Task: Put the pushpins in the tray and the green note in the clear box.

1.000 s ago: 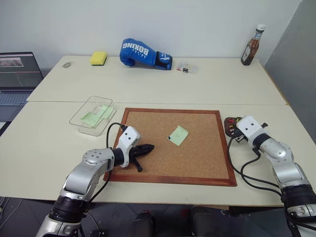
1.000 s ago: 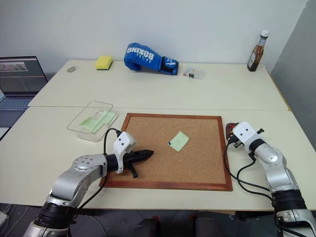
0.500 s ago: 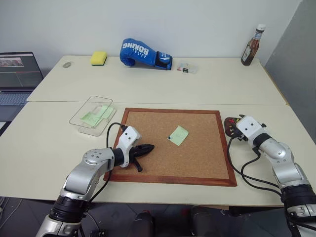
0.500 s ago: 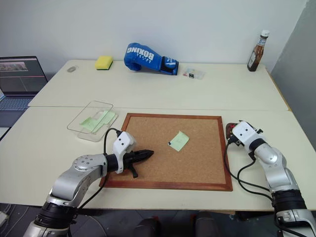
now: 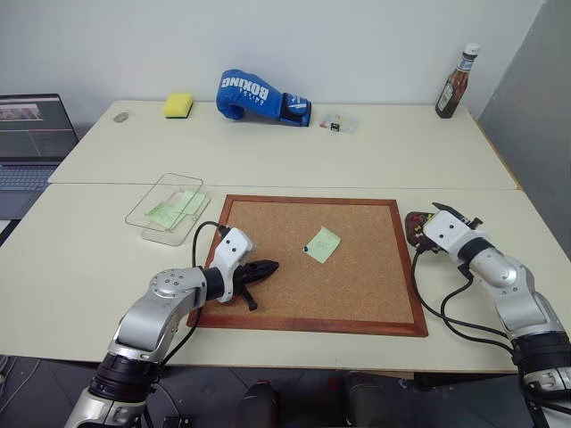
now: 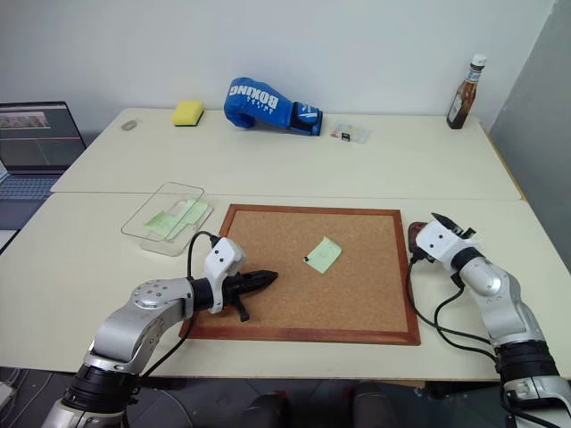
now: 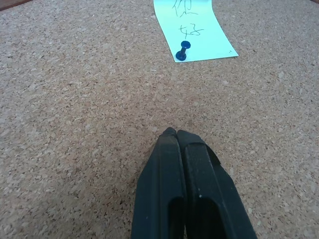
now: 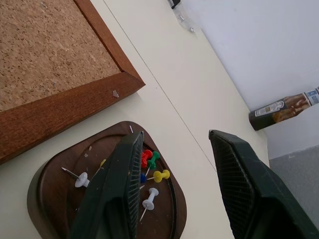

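Bright, even indoor light; soft faint shadows under arms. No glare. Head views sharp; right gripper (image 8: 174, 189) fingers slightly soft up close.

A plain white wall (image 5: 357, 36) stands behind two pale worktops (image 5: 393, 152) pushed together. A grey panel (image 5: 535, 98) is on the right. A laptop (image 5: 31, 134) sits left.

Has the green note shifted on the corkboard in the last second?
No. The green note sits at the same spot relative to the corkboard frame, a pushpin through it.
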Robot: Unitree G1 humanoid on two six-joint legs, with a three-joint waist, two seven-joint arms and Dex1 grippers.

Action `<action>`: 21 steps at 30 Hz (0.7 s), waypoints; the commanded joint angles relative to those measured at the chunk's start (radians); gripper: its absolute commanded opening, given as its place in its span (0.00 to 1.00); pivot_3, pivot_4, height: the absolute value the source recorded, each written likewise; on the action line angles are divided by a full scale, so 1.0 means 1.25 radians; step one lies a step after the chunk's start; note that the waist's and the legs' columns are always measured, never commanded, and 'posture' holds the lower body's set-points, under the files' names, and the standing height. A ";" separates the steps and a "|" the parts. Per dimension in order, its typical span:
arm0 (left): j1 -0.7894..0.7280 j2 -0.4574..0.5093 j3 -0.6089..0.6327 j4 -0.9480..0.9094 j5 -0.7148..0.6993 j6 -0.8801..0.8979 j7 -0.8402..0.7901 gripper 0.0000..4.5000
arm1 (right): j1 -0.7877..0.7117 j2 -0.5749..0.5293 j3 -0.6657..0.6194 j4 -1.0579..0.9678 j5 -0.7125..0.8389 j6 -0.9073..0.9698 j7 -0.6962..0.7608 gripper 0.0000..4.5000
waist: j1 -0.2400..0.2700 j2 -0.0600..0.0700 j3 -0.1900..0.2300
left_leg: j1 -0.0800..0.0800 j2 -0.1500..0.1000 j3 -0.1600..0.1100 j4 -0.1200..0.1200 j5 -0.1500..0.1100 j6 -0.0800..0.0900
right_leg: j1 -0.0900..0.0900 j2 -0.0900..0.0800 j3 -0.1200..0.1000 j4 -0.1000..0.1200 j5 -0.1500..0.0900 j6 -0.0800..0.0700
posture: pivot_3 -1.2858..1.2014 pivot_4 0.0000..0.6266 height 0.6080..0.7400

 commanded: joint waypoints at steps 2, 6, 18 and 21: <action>0.009 0.007 -0.011 0.011 0.010 0.017 0.000 0.00 | -0.011 0.002 -0.019 -0.014 0.026 0.000 0.002 0.50 | 0.000 0.000 0.000 | 0.000 0.000 0.000 0.000 0.000 0.000 | 0.000 0.000 0.000 0.000 0.000 0.000 | 0.52 0.24 1.00; 0.010 0.007 -0.012 0.010 0.010 0.018 0.001 0.00 | 0.003 0.069 -0.050 -0.092 0.203 0.094 0.100 0.50 | 0.000 0.000 0.000 | 0.000 0.000 0.000 0.000 0.000 0.000 | 0.000 0.000 0.000 0.000 0.000 0.000 | 0.52 0.24 1.00; 0.008 0.001 -0.006 0.017 0.005 0.023 0.006 0.00 | 0.024 0.218 0.114 -0.346 0.408 0.335 0.261 0.50 | 0.000 0.000 0.000 | 0.000 0.001 -0.002 0.000 0.000 0.000 | 0.000 0.000 -0.002 0.000 -0.001 0.001 | 0.52 0.24 1.00; 0.007 -0.001 0.000 0.018 0.001 0.028 0.008 0.00 | 0.001 0.255 0.166 -0.314 0.393 0.325 0.271 0.50 | 0.000 0.000 0.000 | 0.000 0.000 -0.002 0.000 0.000 0.000 | 0.000 0.000 -0.001 0.001 -0.002 0.003 | 0.52 0.24 1.00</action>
